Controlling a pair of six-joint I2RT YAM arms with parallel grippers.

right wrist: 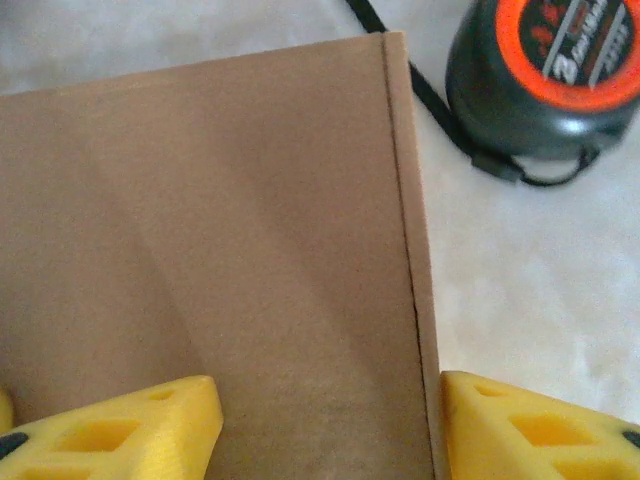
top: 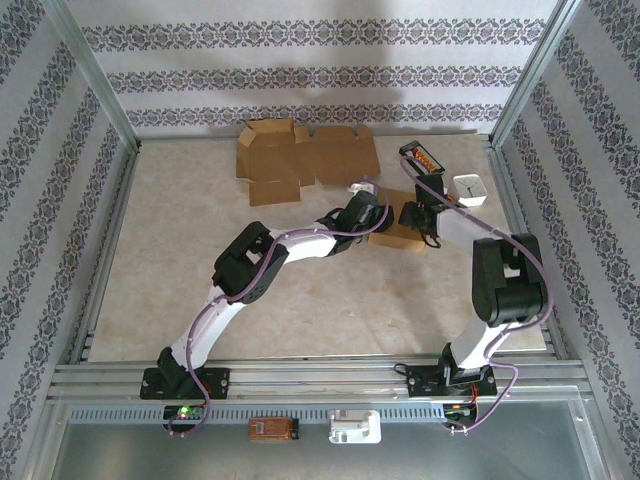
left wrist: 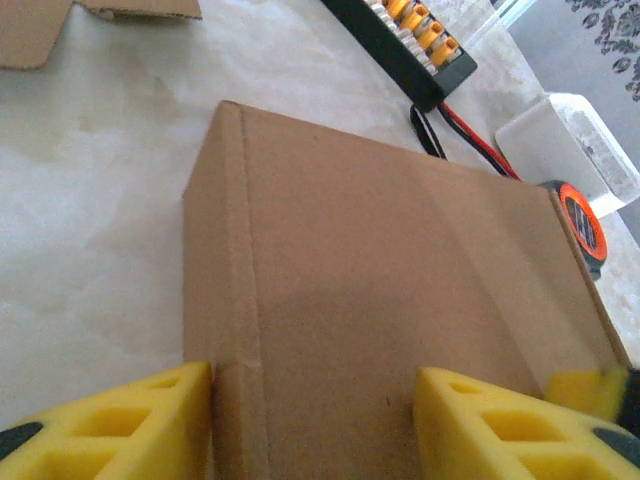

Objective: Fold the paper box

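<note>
The paper box [top: 396,238] is a closed brown cardboard box lying flat on the table right of centre. My left gripper [top: 368,216] comes at it from the left and my right gripper [top: 412,216] from the right. In the left wrist view the box [left wrist: 400,250] runs away from the open left gripper [left wrist: 312,400]; one yellow finger sits against its left side wall and the other over its lid. In the right wrist view the open right gripper [right wrist: 330,420] straddles the right edge of the box [right wrist: 220,220], with one finger over the lid and one outside the edge.
Unfolded flat cardboard [top: 300,155] lies at the back of the table. A black and orange tape measure [right wrist: 545,70] sits just beyond the box. A black strip with orange parts [left wrist: 410,40] and a white clock [top: 468,188] lie at the back right.
</note>
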